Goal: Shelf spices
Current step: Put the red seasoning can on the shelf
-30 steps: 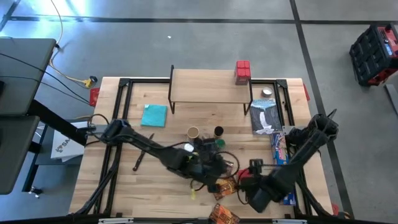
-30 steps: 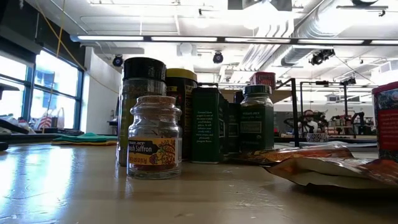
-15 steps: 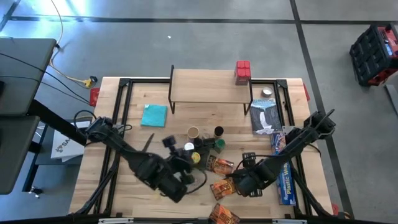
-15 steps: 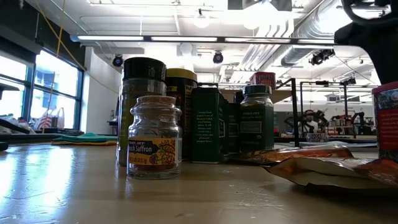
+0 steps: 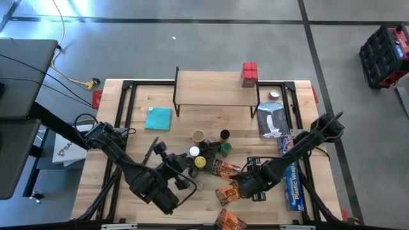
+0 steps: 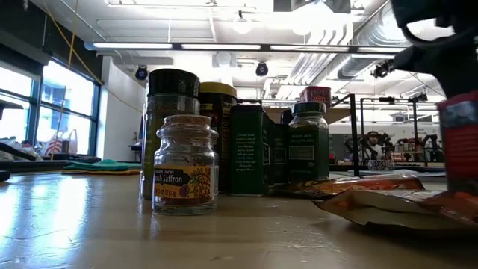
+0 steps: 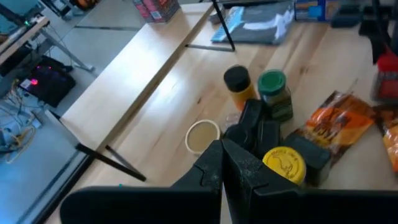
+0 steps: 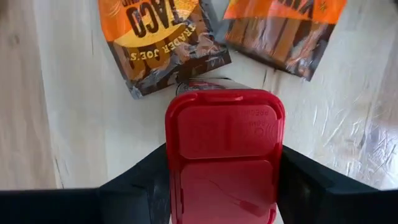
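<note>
Between right claw (image 8: 221,186) fingers: red box (image 8: 224,155), pinched both sides, beside orange packets (image 8: 163,38).

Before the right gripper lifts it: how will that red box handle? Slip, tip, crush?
The red box sits between the right gripper fingers, flat sides to the pads, so it probably won't roll. Its lid looks like smooth, rigid plastic: likely stiff, possibly slick. It stands taller than wide beside the orange packets, so an off-centre squeeze might tip it.
</note>
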Motion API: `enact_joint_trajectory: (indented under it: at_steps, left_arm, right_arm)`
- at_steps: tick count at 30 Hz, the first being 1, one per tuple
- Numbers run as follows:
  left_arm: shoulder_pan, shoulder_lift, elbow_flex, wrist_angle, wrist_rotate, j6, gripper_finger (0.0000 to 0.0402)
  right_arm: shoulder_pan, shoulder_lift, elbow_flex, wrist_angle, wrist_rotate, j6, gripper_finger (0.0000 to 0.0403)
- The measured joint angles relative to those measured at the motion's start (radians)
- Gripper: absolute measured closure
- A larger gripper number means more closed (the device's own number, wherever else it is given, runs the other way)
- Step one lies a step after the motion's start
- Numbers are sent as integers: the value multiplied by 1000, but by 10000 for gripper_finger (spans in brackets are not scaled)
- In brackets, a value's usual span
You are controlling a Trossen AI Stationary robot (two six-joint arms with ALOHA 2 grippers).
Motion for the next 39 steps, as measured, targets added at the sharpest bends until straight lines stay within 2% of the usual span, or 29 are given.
enact_joint_trajectory:
  at_steps: [5, 9, 13, 16, 22, 26, 29, 35, 39]
  left_arm:
    - [-13, -15, -52, -3, -2, -39, 402]
    - [-18, -15, -84, -1, -5, -48, 402]
    - [-18, -15, -113, -2, -5, -72, 401]
    - [-18, -15, -113, -1, -9, -67, 402]
    - [-18, -15, -113, -1, -33, -65, 401]
    - [-17, -15, -113, -1, -34, -78, 402]
    - [-14, -15, -113, -1, -34, -79, 401]
    - [-6, -15, -113, 3, -36, -79, 402]
    - [-6, -15, -113, 4, -36, -80, 402]
  right_arm:
    - [-46, -8, 98, -174, 22, -76, 201]
    - [-114, -56, 222, -371, 88, -152, 201]
    - [-225, -103, 364, -535, 162, -242, 201]
    - [-352, -115, 482, -623, 197, -355, 201]
    - [-644, -98, 641, -619, 215, -622, 201]
    - [-818, -89, 674, -591, 202, -763, 201]
    - [-925, -89, 675, -571, 142, -853, 201]
    - [-1064, -45, 675, -550, 92, -949, 201]
    - [-1100, -16, 675, -554, 67, -1003, 201]
